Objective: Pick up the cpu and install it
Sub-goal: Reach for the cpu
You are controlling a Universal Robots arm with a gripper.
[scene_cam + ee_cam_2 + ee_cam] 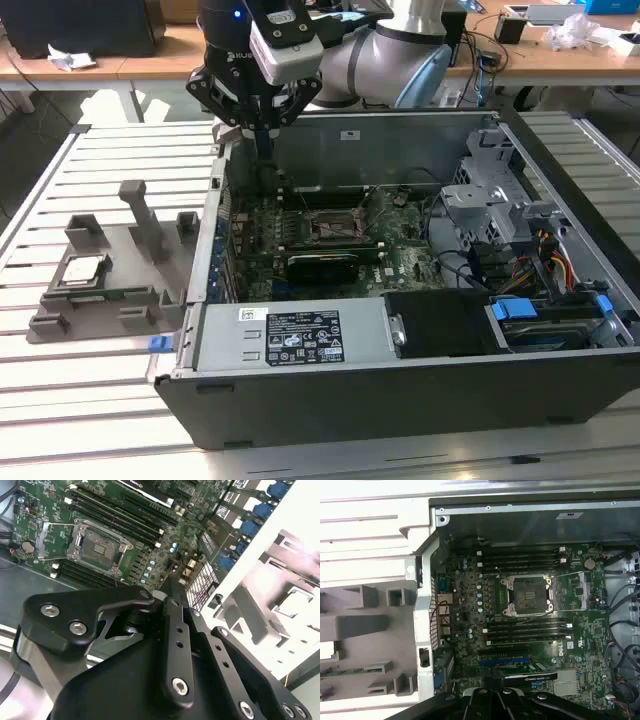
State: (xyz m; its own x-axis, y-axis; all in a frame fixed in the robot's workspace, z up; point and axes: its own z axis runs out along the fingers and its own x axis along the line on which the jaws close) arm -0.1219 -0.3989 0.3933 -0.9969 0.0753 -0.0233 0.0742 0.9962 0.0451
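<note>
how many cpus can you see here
1. The cpu lies on the grey holder outside the case, at the exterior view's left. The motherboard socket looks empty. A hidden one cannot be ruled out.

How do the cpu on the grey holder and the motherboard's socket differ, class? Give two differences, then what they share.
The cpu lies outside the case on the grey holder; the socket sits inside, on the motherboard. The cpu's top is silvery; the socket's centre is dark. Both are square and flat.
</note>
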